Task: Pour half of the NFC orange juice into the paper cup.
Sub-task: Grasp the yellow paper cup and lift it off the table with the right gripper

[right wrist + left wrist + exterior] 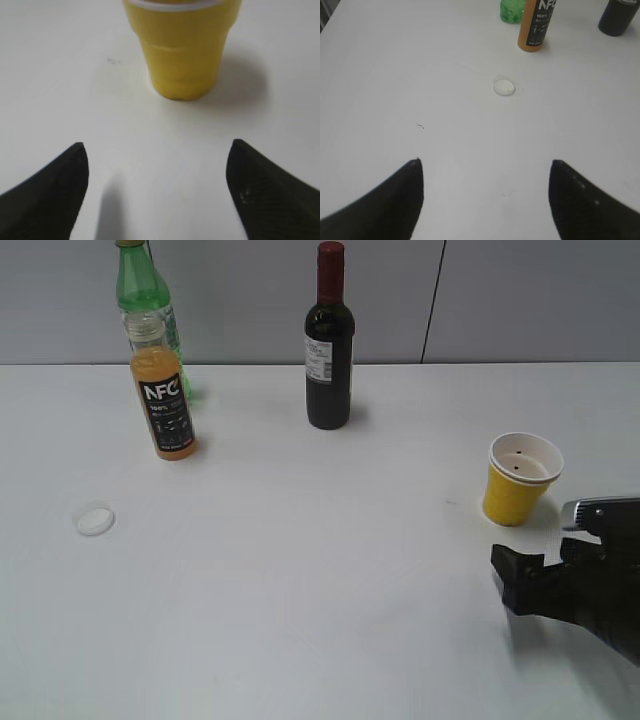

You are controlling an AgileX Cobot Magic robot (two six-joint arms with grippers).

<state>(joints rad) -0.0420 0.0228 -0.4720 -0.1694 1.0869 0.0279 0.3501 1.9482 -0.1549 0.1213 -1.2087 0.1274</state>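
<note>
Spanning all three views, white table point(300, 570) carries everything. Dark wine bottle point(329, 340) with red capsule stands upright at back centre. Green plastic bottle point(148, 310) upright back left, just behind NFC orange juice point(165, 400), which stands upright, neck uncapped, orange liquid up to the shoulder; whether the two touch is unclear. Right gripper point(157, 195) low on the table at the right edge of exterior view, fingers spread wide, grasping nothing, paper cup point(181, 47) near and straight ahead of it, not touching. Cup upright, yellow outside, white inside, at right of table, well apart from the juice. Left gripper point(485, 200) also spread wide, empty, over bare table. Small white cap point(95, 519) lies front-left of the juice, between it and left gripper.
</note>
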